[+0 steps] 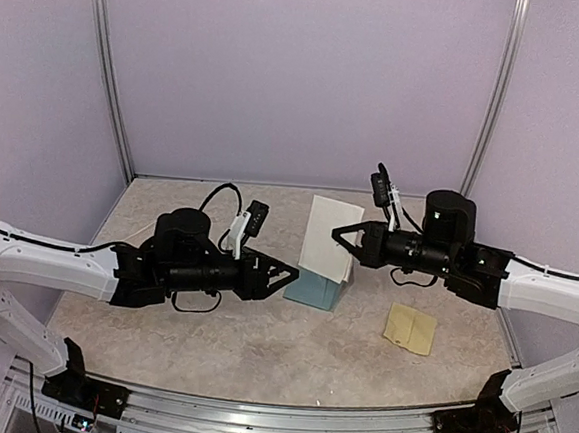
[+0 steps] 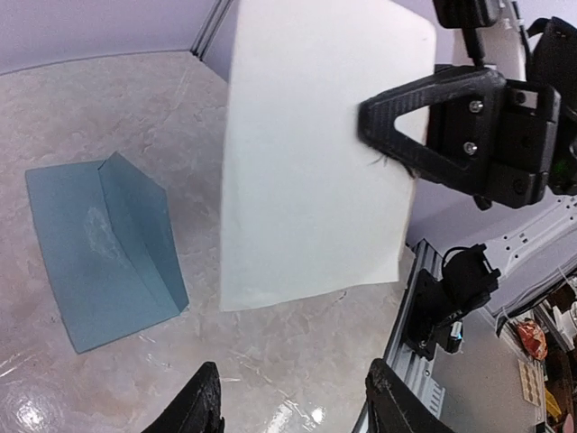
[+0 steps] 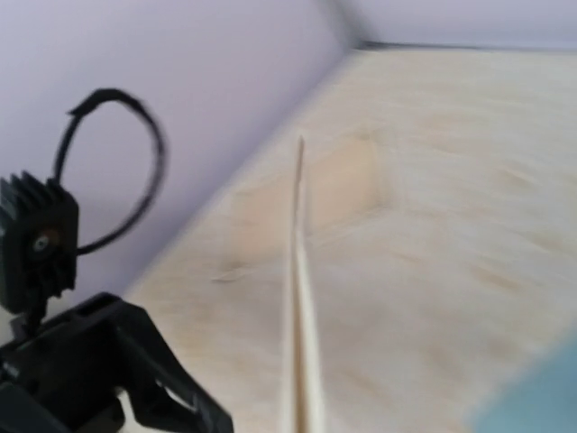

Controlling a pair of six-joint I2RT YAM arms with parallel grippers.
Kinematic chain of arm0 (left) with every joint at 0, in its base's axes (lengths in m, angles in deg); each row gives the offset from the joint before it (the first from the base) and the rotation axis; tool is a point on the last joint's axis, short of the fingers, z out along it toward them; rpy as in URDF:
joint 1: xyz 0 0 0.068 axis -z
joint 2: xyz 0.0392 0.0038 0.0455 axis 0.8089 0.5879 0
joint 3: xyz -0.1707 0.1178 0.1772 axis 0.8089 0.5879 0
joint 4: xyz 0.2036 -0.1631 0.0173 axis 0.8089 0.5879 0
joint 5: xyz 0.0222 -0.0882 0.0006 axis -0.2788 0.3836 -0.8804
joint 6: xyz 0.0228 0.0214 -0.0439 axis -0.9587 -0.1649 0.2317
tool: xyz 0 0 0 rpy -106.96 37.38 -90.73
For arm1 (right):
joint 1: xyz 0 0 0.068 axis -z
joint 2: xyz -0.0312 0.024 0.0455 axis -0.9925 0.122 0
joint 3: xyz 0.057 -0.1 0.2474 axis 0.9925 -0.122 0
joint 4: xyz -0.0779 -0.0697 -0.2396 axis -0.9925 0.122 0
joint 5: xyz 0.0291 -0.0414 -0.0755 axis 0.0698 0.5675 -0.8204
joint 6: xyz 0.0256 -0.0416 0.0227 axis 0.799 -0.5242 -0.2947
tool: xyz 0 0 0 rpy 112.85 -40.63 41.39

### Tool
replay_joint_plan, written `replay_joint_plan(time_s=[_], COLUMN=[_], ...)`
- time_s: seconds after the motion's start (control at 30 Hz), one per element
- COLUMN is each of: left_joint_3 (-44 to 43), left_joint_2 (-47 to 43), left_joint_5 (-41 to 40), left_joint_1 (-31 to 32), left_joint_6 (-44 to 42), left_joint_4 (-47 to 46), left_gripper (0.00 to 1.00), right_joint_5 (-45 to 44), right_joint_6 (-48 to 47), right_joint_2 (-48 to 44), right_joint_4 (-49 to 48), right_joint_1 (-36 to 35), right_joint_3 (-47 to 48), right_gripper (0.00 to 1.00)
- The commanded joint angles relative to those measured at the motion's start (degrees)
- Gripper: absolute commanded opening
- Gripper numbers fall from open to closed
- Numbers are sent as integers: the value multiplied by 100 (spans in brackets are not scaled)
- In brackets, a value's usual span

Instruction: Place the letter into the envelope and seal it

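The white letter [image 1: 330, 238] hangs upright in the air, pinched at its right edge by my right gripper [image 1: 353, 238], which is shut on it. In the left wrist view the letter [image 2: 315, 162] faces the camera, with the right gripper's black fingers [image 2: 424, 126] clamped on its edge. In the right wrist view it shows edge-on [image 3: 299, 298]. The teal-blue envelope [image 1: 316, 291] lies on the table just below the letter, its flap raised [image 2: 135, 225]. My left gripper [image 1: 287, 274] is open and empty, just left of the envelope, its fingertips [image 2: 203, 406] spread partway.
A small yellow-tan sticker sheet [image 1: 410, 328] lies on the table to the right of the envelope. The marbled tabletop [image 1: 210, 336] is enclosed by lilac walls. An aluminium rail [image 1: 283, 422] runs along the near edge.
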Motion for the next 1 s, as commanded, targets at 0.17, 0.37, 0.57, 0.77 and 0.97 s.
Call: replay_joint_plan(time_s=[0.17,0.37,0.57,0.77,0.97], left_joint_3=[-1284,-1972,-2524,-2412,-1831], left_joint_2=[2073,3111,3944,4261,4132], left_joint_5=[-44,-32,-236,-322,-333], left_joint_1=[-393,-572,-647,-710,-659], left_joint_6=[39,-11,-135,-146,-89], left_joint_4=[184,281,610,583,509], left_gripper=[45,44,43,41,41], right_joint_5=[-786,-944,-913,-863,-749], right_joint_6=[26,-40,-134,-157,-106], right_joint_2=[-864,-1107,-1136,-1084,-1066], right_joint_4=[1145,1414,1523,1556,1544], right_joint_1=[716,895,997,1028,1028], right_joint_3=[-711,-764,-680,-620,-631], right_gripper=[0,0,0,0,0])
